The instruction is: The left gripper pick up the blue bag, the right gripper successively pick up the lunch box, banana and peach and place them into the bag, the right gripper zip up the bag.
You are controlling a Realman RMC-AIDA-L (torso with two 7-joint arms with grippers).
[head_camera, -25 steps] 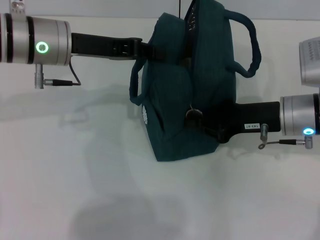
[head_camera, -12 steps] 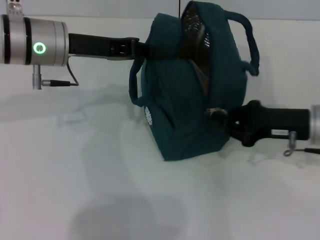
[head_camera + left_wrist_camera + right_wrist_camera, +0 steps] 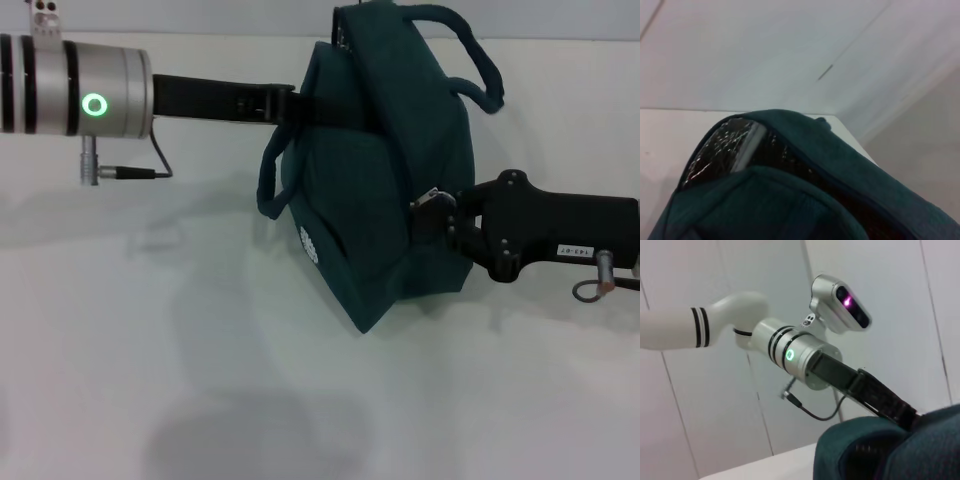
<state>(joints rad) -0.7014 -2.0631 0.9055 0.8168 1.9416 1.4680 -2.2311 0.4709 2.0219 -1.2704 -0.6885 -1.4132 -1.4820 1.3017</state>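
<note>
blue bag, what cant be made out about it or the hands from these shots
- Contents: the blue bag hides its own inside in the head view; the left wrist view shows only silver lining through a gap, so lunch box, banana and peach cannot be confirmed.
- Left hand: its fingertips are hidden by the bag's fabric in the head view.
- Right hand: it sits at the zipper pull, and the pull is pinched in its fingers.

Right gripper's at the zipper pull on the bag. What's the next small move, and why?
Probably keep drawing the zipper pull along the bag. The right gripper sits at the pull, the left gripper holds the bag up, and the left wrist view shows silver lining through an open gap.
</note>
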